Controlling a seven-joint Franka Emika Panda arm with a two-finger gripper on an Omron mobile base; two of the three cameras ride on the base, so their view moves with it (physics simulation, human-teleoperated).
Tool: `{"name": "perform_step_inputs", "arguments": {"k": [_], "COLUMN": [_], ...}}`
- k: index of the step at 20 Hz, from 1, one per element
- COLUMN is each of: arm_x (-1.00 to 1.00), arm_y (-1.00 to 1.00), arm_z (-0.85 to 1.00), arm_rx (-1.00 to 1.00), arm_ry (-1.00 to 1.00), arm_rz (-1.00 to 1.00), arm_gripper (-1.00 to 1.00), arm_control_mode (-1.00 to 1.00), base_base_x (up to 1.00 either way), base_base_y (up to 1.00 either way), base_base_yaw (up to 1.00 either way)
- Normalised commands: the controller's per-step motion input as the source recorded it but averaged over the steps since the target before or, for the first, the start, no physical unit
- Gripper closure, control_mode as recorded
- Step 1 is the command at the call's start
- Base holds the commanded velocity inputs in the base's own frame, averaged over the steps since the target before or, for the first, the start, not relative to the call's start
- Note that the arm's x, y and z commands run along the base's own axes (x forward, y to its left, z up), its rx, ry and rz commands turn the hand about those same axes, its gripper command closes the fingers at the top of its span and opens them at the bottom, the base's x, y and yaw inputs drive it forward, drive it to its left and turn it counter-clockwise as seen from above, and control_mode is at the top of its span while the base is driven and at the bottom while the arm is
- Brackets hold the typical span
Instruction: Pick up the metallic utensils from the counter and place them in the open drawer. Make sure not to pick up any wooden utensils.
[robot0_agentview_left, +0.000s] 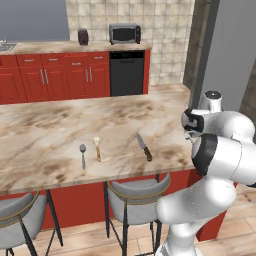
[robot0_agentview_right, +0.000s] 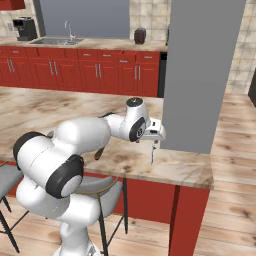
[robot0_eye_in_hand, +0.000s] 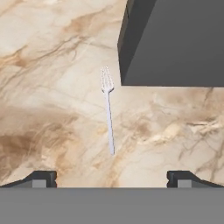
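A thin silvery fork (robot0_eye_in_hand: 108, 111) lies flat on the counter (robot0_eye_in_hand: 52, 87) in the hand view, tines toward 12 o'clock and handle end toward 6, with the tines just beside the lower corner of a dark grey block (robot0_eye_in_hand: 175, 39) that stands at about 1 o'clock from it. By its look it is metal: probably light, stiff and slippery, and lying so flat it offers little height to catch, so the narrow middle of the handle seems the best place to pinch, fingers crossing it from either side. The gripper (robot0_eye_in_hand: 112, 178) hangs above the counter with its fingers spread wide and nothing between them; the fork sits at 12 o'clock from it, roughly centred between the two tips, apart from both. In the left base view, further along the counter, lie a grey metal spoon (robot0_agentview_left: 83, 154), a wooden spoon (robot0_agentview_left: 97, 148) just beside it, and a knife (robot0_agentview_left: 144, 147) with a dark handle at about 3 o'clock from them.
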Motion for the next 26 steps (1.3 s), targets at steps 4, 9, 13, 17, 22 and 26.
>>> {"name": "perform_step_inputs", "arguments": {"k": [4,9,13,17,22,26], "arm_x": [0.01,0.07,0.03,0.01,0.08,0.11], "arm_y": [-0.15,-0.02,0.0,0.0,0.0,0.0], "arm_z": [-0.2,-0.27,-0.25,-0.3,-0.32,-0.29], "arm_rx": [0.0,0.0,0.0,0.0,0.0,0.0], "arm_ry": [0.0,0.0,0.01,0.02,0.0,0.0], "arm_rz": [0.0,0.0,0.0,0.0,0.0,0.0], "arm_gripper": [-1.0,-1.0,-1.0,-1.0,-1.0,-1.0], "arm_control_mode": [-1.0,-1.0,-1.0,-1.0,-1.0,-1.0], "base_base_x": [0.0,0.0,0.0,0.0,0.0,0.0], "base_base_y": [0.0,0.0,0.0,0.0,0.0,0.0], "base_base_yaw": [0.0,0.0,0.0,0.0,0.0,0.0]}}
